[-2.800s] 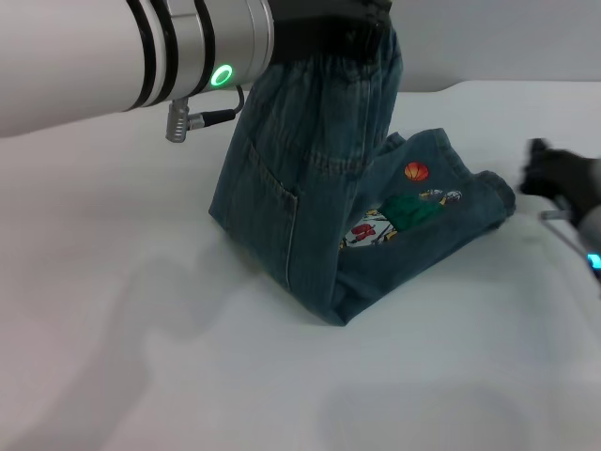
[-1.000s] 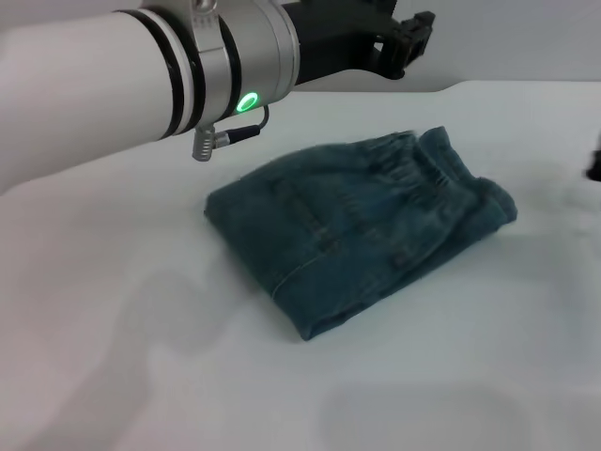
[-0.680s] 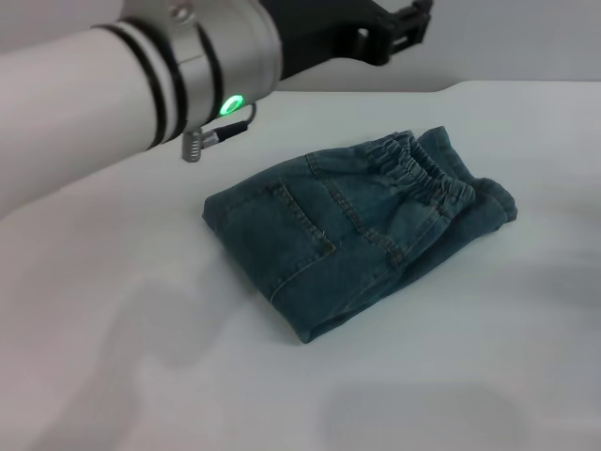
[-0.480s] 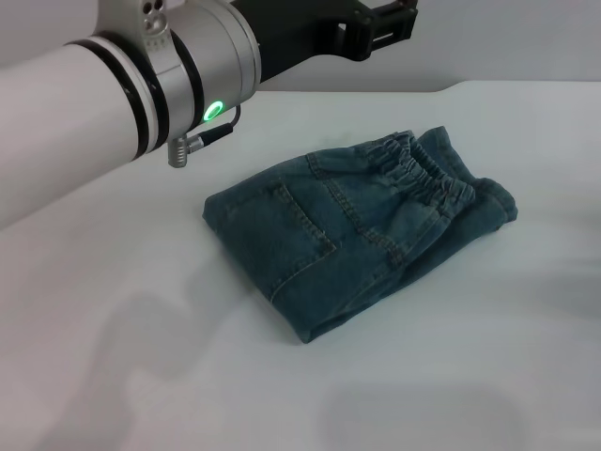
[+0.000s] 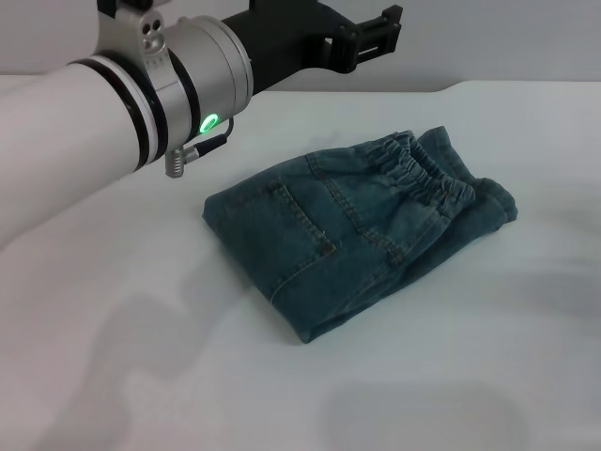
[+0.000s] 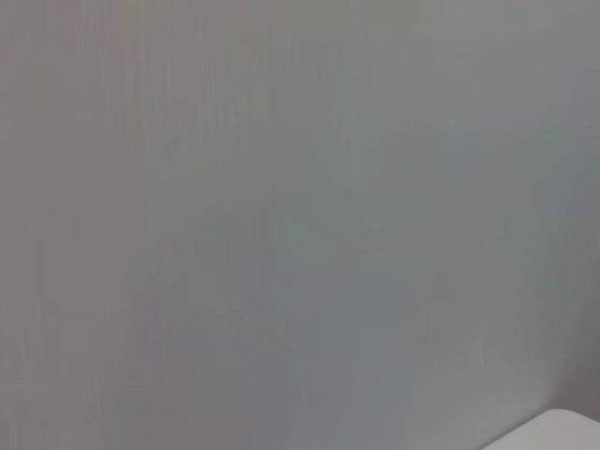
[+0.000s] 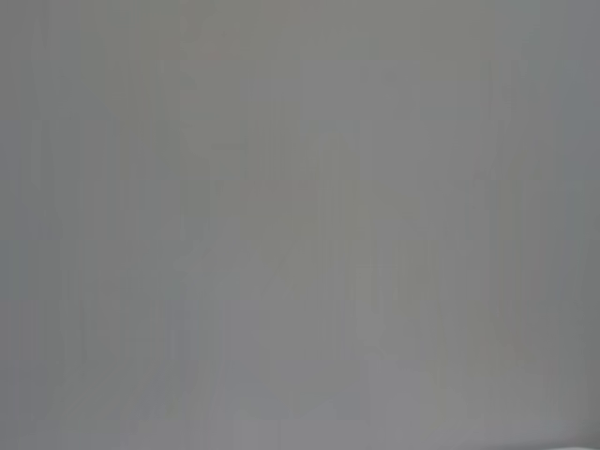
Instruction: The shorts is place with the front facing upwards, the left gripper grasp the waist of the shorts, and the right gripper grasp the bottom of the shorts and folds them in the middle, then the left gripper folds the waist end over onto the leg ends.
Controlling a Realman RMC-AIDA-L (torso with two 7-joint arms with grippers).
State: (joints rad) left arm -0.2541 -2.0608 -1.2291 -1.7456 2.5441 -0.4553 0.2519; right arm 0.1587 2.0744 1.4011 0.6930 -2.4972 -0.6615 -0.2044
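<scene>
The shorts (image 5: 362, 230) lie on the white counter (image 5: 451, 376) as a compact folded bundle. The waist (image 5: 427, 174), with its puckered elastic band, sits on top at the bundle's far right end, over the leg ends, which stick out a little past it. Judged from this, both folds look finished: the shorts appear doubled in the middle and the waist end brought over onto the legs. What seems left is only for the arm to clear off, and perhaps some tidying, since the top layer sits slightly askew on the lower one.

The left gripper (image 5: 376, 38) hangs in the air beyond the shorts, well apart from the denim. It holds nothing, though how wide its jaws stand cannot be told from this angle. The right gripper is out of sight in the head view, and both wrist views show only plain grey.

No brand, label or readable writing shows anywhere; the denim shows only stitching and pocket seams.
</scene>
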